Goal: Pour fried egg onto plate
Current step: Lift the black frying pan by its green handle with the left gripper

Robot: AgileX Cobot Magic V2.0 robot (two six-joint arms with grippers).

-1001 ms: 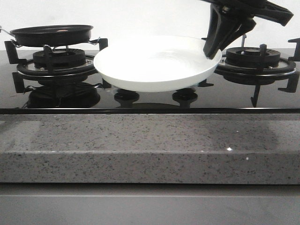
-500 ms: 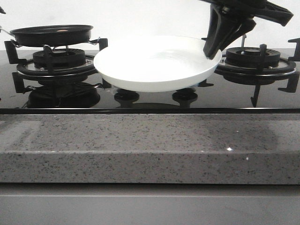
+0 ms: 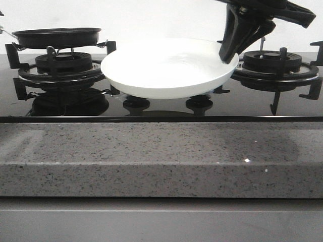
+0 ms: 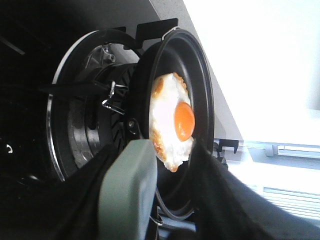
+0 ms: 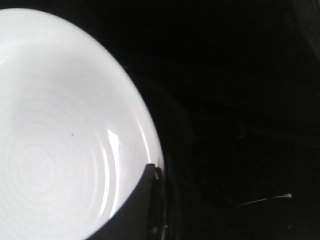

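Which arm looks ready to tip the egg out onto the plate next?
The left. Its wrist camera looks straight at the frying pan with the fried egg inside, over the left burner. The right gripper is already busy at the plate rim.

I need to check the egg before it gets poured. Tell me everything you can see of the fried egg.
The fried egg appears only in the left wrist view; in the front view the pan's wall hides it. It is a flat, glossy white with an irregular edge, browned and crisp in places, and one round orange yolk, unbroken, sits on it. It lies inside the black frying pan, yolk up, on the pan's floor. Nothing else touches it.
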